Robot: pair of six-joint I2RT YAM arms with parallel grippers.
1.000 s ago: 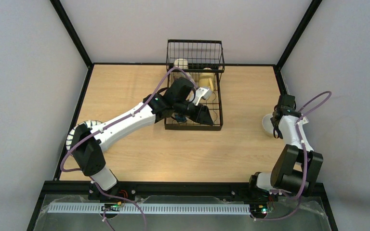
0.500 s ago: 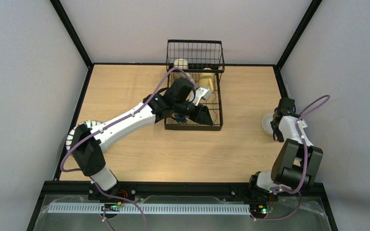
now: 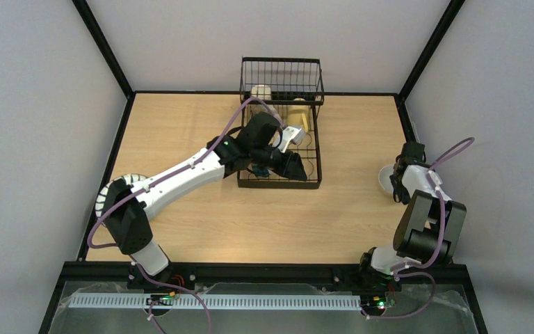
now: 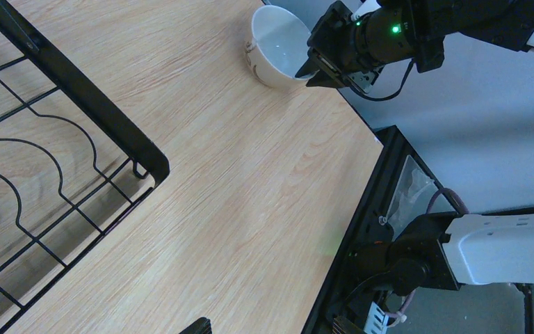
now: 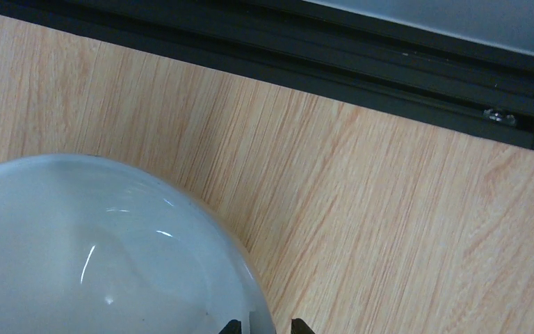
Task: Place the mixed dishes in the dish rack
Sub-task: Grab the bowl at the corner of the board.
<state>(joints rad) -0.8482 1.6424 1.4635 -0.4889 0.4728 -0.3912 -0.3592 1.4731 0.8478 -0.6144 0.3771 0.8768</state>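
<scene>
The cream bowl (image 3: 386,179) sits upright on the table at the far right, its pale inside filling the lower left of the right wrist view (image 5: 97,257). My right gripper (image 5: 263,327) has closed in on the bowl's rim, one fingertip inside and one outside; the left wrist view shows the bowl (image 4: 278,42) with that gripper (image 4: 313,69) at its edge. My left gripper (image 3: 288,167) hangs open and empty over the lower level of the dish rack (image 3: 281,184). A beige mug (image 3: 261,92) and a yellow mug (image 3: 299,115) stand in the rack.
A white plate with dark radial stripes (image 3: 111,189) lies at the table's left edge, partly under the left arm. The black frame rail (image 5: 389,49) runs just past the bowl. The rack's corner (image 4: 76,90) fills the left of the left wrist view.
The right gripper has dropped down onto the bowl's rim and its jaws have gone from wide open to narrow around it. The left arm has stayed put.
</scene>
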